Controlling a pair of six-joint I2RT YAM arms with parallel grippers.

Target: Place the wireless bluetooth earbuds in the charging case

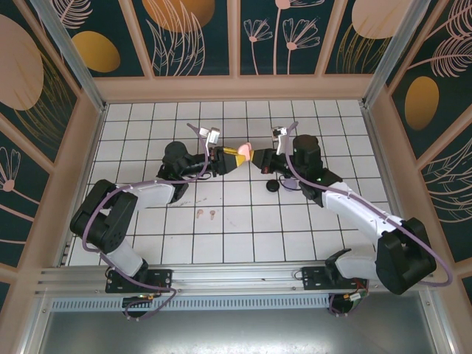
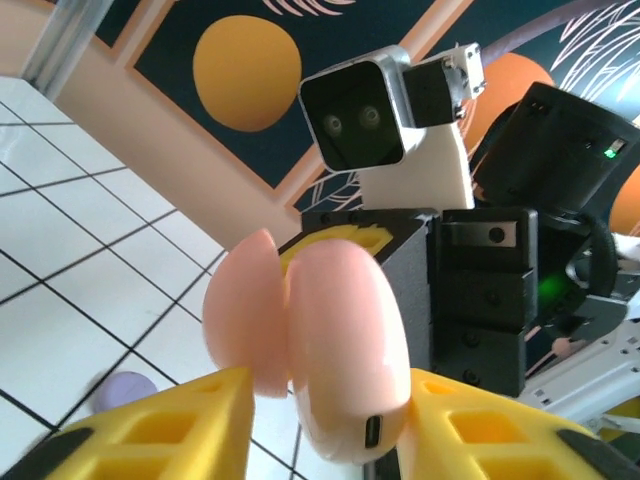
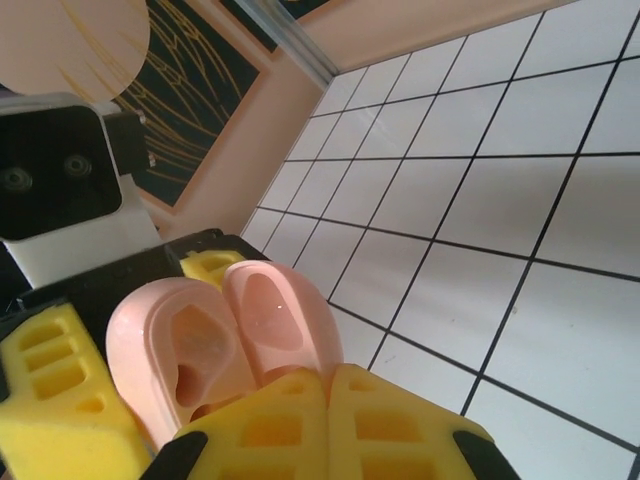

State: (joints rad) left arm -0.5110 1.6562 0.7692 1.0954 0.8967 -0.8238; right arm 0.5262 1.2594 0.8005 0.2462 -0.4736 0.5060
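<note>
My left arm point(image 1: 140, 195) bends up from its 7 o'clock base, the left claw point(image 1: 240, 155) pointing to 3 o'clock with its fingers opening around the pink case point(image 2: 345, 350). My right arm point(image 1: 354, 210) reaches from 5 o'clock. Its right claw point(image 3: 328, 398) faces 9 o'clock, fingers pressed together.

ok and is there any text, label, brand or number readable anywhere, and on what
None can be read.
The pink charging case has a port but no logo.
The wrist camera housing bears no marking.
The wall panels carry leaf and circle patterns, no lettering.
</note>
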